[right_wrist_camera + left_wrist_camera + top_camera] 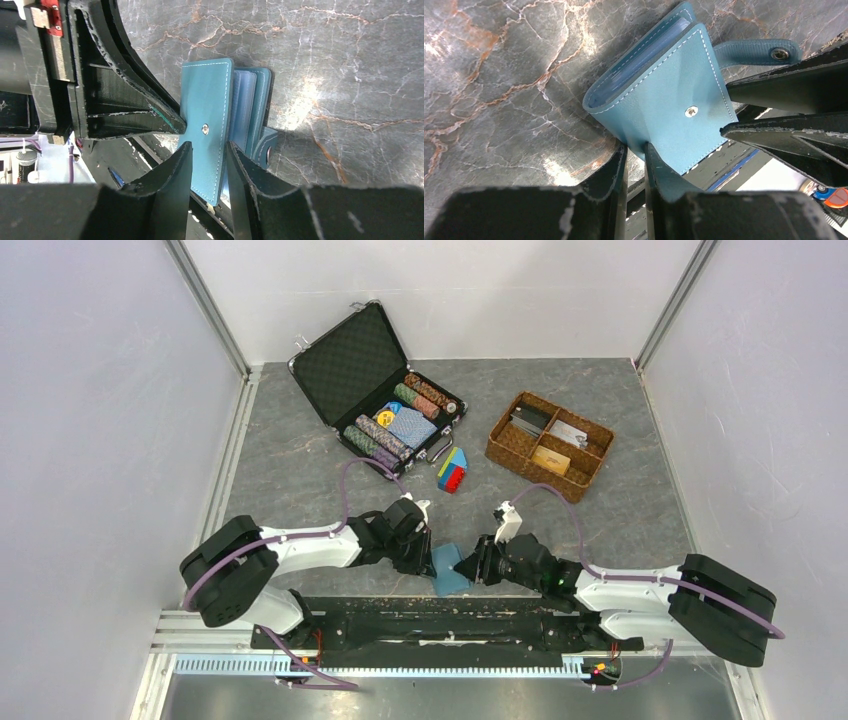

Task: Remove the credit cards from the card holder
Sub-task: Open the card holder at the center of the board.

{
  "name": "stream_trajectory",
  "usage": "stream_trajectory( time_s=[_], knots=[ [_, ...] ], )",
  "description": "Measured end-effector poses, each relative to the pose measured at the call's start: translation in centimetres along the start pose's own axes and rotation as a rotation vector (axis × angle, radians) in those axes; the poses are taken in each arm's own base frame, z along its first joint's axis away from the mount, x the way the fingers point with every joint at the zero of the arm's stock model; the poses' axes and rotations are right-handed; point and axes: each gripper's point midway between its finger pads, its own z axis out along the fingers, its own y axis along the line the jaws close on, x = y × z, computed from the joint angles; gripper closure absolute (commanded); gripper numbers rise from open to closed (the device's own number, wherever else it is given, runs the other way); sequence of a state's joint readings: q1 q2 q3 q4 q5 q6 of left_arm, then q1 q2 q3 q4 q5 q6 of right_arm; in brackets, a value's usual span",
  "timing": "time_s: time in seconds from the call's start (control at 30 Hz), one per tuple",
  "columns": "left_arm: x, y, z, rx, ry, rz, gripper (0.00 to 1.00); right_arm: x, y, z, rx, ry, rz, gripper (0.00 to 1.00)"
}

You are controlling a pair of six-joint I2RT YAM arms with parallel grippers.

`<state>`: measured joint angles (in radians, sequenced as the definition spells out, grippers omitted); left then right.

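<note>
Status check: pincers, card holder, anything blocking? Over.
Left pincer clamped on card holder cover, right pincer still closing at its edge. Strap unsnapped, holder partly open, no card visible in sleeves. No obstruction seen.

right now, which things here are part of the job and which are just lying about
In the job: card holder, left pincer, right pincer, only the left gripping it.
Lying about: chip case, wicker tray, coloured blocks.

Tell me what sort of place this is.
Probably a robot-lab test booth: plain white panel walls enclose a marbled table, and staged props sit on it, namely a chip case, a wicker tray and a blue card holder.
</note>
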<state>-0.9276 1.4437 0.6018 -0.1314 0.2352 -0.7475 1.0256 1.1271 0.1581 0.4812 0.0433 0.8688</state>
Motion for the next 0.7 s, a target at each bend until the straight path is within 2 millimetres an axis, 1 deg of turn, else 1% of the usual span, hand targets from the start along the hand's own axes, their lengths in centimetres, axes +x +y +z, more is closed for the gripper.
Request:
stream_trajectory(
  time_s=[0.13, 0.2, 0.37, 0.47, 0.63, 0.7],
  knots=[
    [0.0, 0.0, 0.0, 0.0, 0.0, -0.001, 0.81, -0.3, 0.5, 0.0, -0.024, -0.01, 0.002, 0.68],
    [0.0, 0.0, -0.1, -0.001, 0.0, -0.002, 0.76, -0.4, 0.8, 0.0, -0.036, -0.014, 0.003, 0.68],
    [0.1, 0.3, -0.4, -0.02, -0.002, -0.012, 0.69, -0.9, 2.0, 0.0, -0.09, -0.026, 0.008, 0.68],
    [-0.1, 0.2, -1.2, -0.026, -0.022, -0.016, 0.64, -0.9, 2.7, -0.1, -0.122, -0.025, 0.011, 0.68],
    [-1.4, -0.2, -3.2, -0.019, -0.097, -0.028, 0.53, -0.8, 3.3, -0.2, -0.149, -0.014, 0.014, 0.68],
    [-2.0, -0.4, -4.2, -0.011, -0.13, -0.038, 0.44, -0.8, 3.5, -0.2, -0.156, -0.009, 0.014, 0.68]
  ],
)
